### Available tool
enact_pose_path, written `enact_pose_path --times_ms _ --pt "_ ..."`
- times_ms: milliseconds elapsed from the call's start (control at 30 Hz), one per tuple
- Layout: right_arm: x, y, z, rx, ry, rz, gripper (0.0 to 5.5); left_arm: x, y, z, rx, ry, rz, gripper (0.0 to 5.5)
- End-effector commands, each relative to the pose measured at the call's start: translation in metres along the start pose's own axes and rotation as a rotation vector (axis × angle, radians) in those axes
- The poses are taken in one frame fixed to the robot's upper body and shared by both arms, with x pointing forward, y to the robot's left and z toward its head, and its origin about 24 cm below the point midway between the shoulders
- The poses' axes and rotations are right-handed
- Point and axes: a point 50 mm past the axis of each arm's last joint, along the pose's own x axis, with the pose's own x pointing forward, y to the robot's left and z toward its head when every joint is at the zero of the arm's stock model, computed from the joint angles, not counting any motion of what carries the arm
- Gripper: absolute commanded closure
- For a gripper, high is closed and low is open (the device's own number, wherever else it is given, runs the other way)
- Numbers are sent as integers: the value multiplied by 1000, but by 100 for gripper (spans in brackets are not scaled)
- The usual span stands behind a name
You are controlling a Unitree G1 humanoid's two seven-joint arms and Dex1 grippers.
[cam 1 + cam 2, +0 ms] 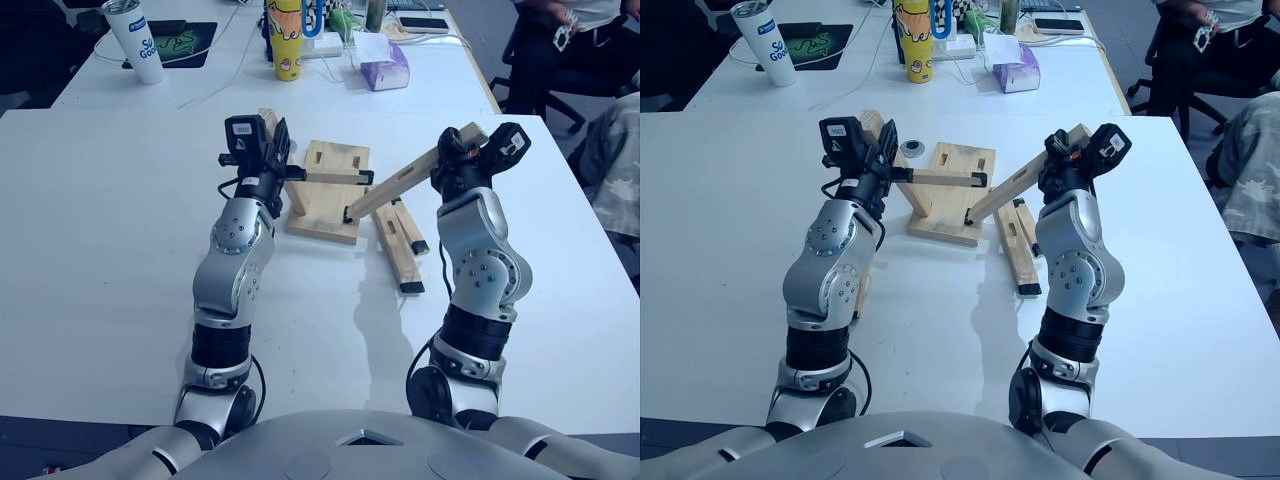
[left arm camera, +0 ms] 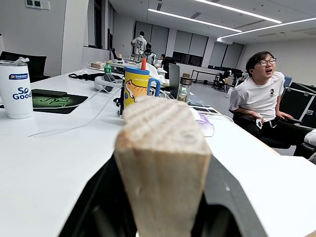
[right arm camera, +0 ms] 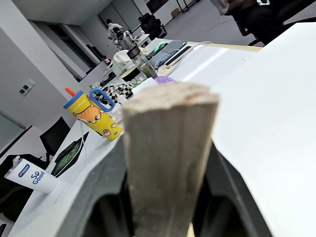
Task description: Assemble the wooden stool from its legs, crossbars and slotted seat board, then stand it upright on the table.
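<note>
**Both tools clenched on legs over the seat board**

The left tool is clenched on the end of a squared wooden leg. In the left wrist view the cut end grain sits between its dark fingers. From that tool the leg slants down to the left side of the slotted seat board, and the black-capped tip over the board belongs to a separate, level crossbar.

The right tool grips a second leg near its upper end. This one slants down and inward from the tool, with its capped foot at the near edge of the seat board. Whether it touches cannot be told.

The board lies on the worktop between the two tools. Two spare pieces lie flat just beneath the slanted leg, on the right tool's side of the board.

The legs look stiff, light and dry, so they should not slip or bend. Held by one end, though, each acts as a long lever, and a small wrist error will probably swing the far tip wide of its slot. A hold nearer the middle would likely steady the tip. The board is loose and may slide when pressed.
</note>
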Motion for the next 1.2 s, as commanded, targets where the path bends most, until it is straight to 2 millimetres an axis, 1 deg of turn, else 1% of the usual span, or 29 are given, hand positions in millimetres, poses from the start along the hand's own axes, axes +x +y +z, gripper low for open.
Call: enact_pose_path --times_ms 33,233,367,433,500,633,800,900,1100,1133,1200 --pt "-2 -29 -18 -17 55 -203 447 -3 -10 -15 -49 107 -22 448" --pt "-3 -28 -18 53 21 -222 447 2 -14 -9 -86 136 -39 448" --pt "-3 -21 -19 126 1 -153 447 3 -13 -9 -120 164 -34 448" --pt "-3 -17 -19 91 -26 -100 447 3 -11 -10 -147 181 -20 448" --pt "-6 -18 -17 44 -62 -82 448 6 -12 -10 -165 200 -28 448" --pt "-9 -16 -16 -25 -117 -28 448 7 -13 -10 -158 227 -41 448" --pt "-13 -7 -13 -44 -156 23 448 6 -15 -11 -154 239 -45 448" --pt "-12 -5 -12 -83 -172 41 448 5 -16 -13 -186 254 -33 448" --pt "-19 16 -1 -165 -264 133 448 6 -14 -12 -198 261 -7 448" --pt "-19 16 -2 -178 -264 129 448 6 -14 -12 -199 262 -4 448" --pt "-16 9 -9 -193 -233 83 448 5 -14 -12 -199 262 -1 448"
